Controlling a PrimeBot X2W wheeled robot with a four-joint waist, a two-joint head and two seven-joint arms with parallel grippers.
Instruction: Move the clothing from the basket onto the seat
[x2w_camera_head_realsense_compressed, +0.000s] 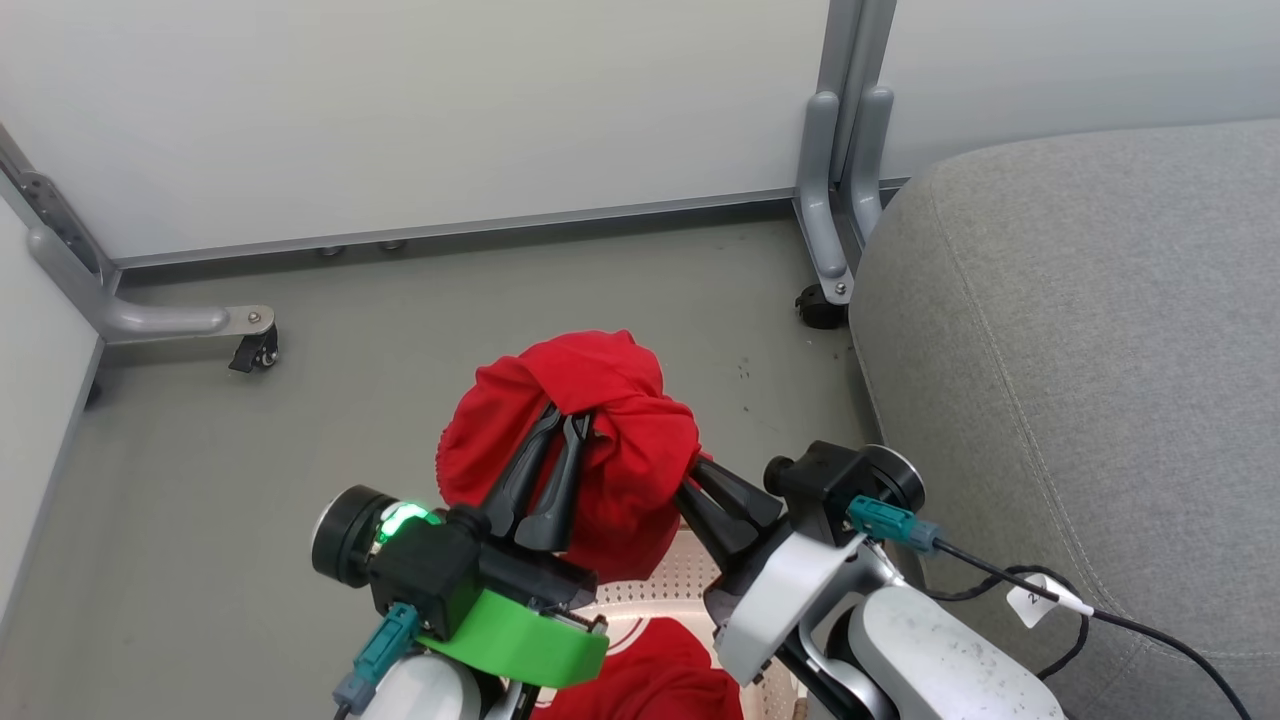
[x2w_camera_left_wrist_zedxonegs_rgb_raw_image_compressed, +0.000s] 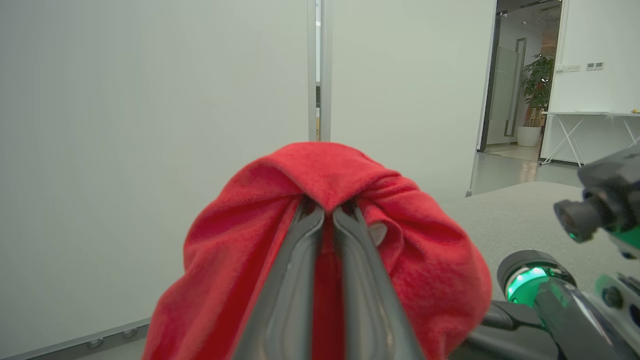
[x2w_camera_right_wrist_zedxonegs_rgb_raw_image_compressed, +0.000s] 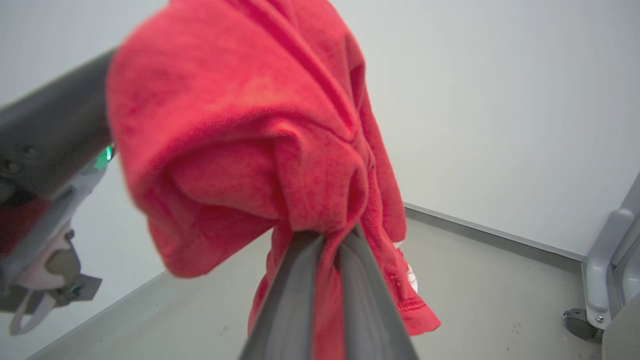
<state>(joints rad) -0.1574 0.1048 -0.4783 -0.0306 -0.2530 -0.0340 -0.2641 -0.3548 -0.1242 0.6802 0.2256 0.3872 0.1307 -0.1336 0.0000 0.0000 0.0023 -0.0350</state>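
The basket (x2w_camera_head_realsense_compressed: 655, 585) sits at the bottom of the head view, its perforated cream wall showing between the two arms, and one red garment (x2w_camera_head_realsense_compressed: 655, 680) lies inside it. A white strip along that garment's upper edge may be trim, though the arms hide too much to be sure. The other red garment (x2w_camera_head_realsense_compressed: 600, 400) is out of the basket and held up in the air, bunched into a rounded lump over the basket's far edge and the grey floor (x2w_camera_head_realsense_compressed: 300, 450). The left jaws are pressed together, pinching a fold at the top of this lump; in the left wrist view the two dark fingers (x2w_camera_left_wrist_zedxonegs_rgb_raw_image_compressed: 295, 280) run side by side into the cloth. The right jaws are likewise pressed together on a lower fold at the lump's right side. The seat (x2w_camera_head_realsense_compressed: 1080, 330) stands to the right, apart from the lifted garment.
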